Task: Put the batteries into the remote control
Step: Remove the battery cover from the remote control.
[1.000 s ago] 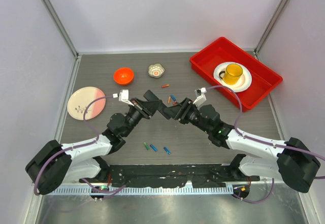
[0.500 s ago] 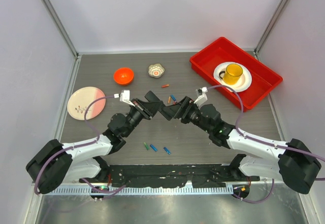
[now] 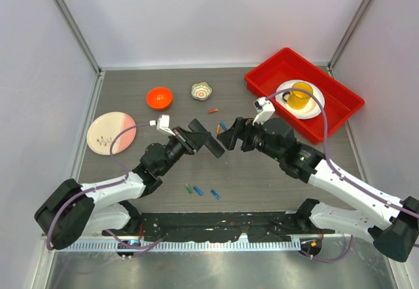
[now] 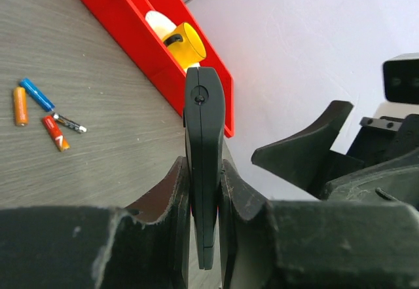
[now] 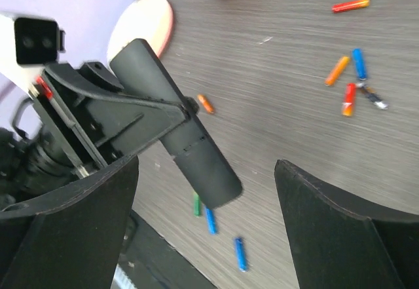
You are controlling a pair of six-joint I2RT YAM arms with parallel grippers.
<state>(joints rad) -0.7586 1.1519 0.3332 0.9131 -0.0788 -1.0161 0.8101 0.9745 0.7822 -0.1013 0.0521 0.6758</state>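
1. While the left gripper (image 4: 203, 171) clamps the remote control (image 4: 203, 118) between its jaws, holding it flat side up above the table (image 3: 262, 177), the right gripper (image 3: 230, 135) gapes empty just beside.
2. That remote control looks like stiff, light, slick plastic; grip its flat sides mid-length.
3. Batteries (image 5: 350, 82) lie scattered on the table: tiny, rigid, roll-prone; pinch one across its middle.

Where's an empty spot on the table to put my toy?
Bare table: the back-left corner behind the pink plate and orange bowl, and the front patch right of the three loose batteries. It's crowded in the middle: left gripper, right gripper, remote and more batteries.
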